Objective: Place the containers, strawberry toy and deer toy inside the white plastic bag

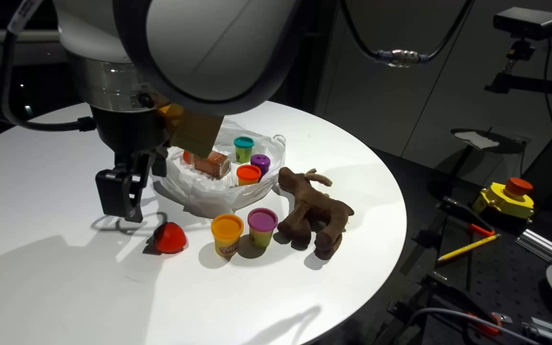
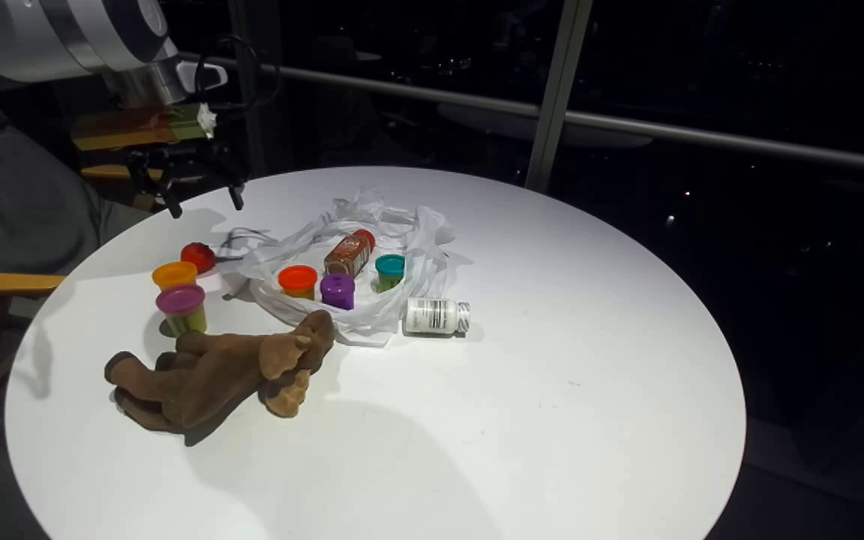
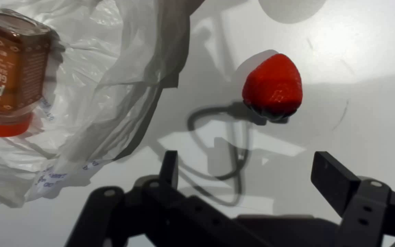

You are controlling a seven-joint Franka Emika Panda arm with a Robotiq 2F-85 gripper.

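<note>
Red against the white table, near the plastic bag, the strawberry lies below our gripper, which is spread wide and holding nothing, and off towards the orange tub, so we probably need to shift that way before lowering.

In an exterior view I look down on the round table, the arm close at the top (a mounted camera shows upper right). In an exterior view I face a metal rail, the deer toy nearest, lower left, the arm farther off. Both exterior views share table, deer toy and white plastic bag. My wrist view looks steeply down past the gripper, close over the strawberry toy and, at left, the bag.
</note>
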